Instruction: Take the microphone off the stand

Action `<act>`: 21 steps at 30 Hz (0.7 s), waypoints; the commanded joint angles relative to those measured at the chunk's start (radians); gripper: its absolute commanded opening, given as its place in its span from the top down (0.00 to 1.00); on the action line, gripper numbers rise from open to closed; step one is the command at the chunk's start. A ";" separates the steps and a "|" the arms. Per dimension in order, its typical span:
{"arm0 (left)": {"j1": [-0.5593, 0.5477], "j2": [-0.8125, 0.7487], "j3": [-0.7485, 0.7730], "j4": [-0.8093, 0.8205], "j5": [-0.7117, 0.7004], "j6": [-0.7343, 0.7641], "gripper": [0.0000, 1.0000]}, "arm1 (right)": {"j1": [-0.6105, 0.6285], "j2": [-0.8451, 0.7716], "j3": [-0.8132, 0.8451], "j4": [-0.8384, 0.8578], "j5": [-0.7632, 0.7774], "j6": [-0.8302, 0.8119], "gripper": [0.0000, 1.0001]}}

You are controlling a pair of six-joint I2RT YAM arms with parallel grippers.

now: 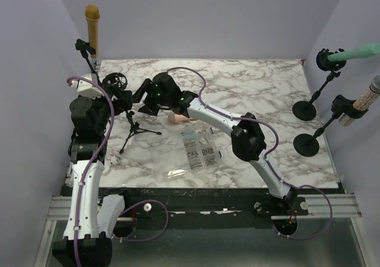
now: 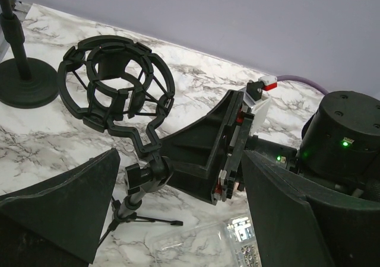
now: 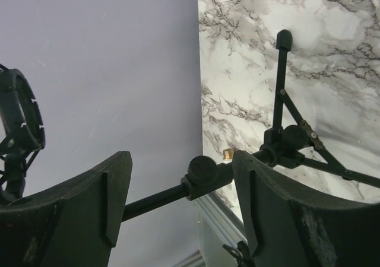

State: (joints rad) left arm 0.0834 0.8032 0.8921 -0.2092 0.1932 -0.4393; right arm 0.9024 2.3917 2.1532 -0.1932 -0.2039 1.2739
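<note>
The black tripod stand (image 1: 133, 130) stands left of centre, and its round shock mount (image 2: 116, 80) is empty. The microphone (image 1: 174, 118), a pale pink one, lies on the marble table beside the right arm, partly hidden under it. My left gripper (image 2: 178, 210) is open, its fingers wide on either side of the stand's upper joint (image 2: 145, 178) without touching it. My right gripper (image 3: 178, 202) is open too, and nothing is held between its fingers. The stand's pole and clamp knob (image 3: 202, 171) show in the gap between them. Both grippers meet near the mount (image 1: 116, 80).
A clear plastic box of screws (image 1: 199, 150) lies in the middle of the table. Two round-base stands (image 1: 304, 110) (image 1: 307, 144) at the right edge hold a green microphone (image 1: 356, 52) and a glittery one (image 1: 362, 104). A gold microphone (image 1: 92, 24) stands at the back left.
</note>
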 commanded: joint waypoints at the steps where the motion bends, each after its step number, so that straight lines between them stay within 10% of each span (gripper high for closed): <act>1: 0.004 -0.018 -0.010 0.023 0.020 -0.010 0.15 | 0.023 0.023 0.076 -0.122 0.055 0.010 0.29; 21: 0.004 -0.030 -0.012 0.022 0.012 -0.013 0.15 | 0.057 0.079 0.116 -0.144 0.058 0.063 0.50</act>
State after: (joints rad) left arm 0.0834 0.7910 0.8909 -0.2070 0.1936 -0.4431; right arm 0.9432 2.4428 2.2566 -0.3344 -0.1505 1.3125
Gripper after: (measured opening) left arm 0.856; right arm 0.521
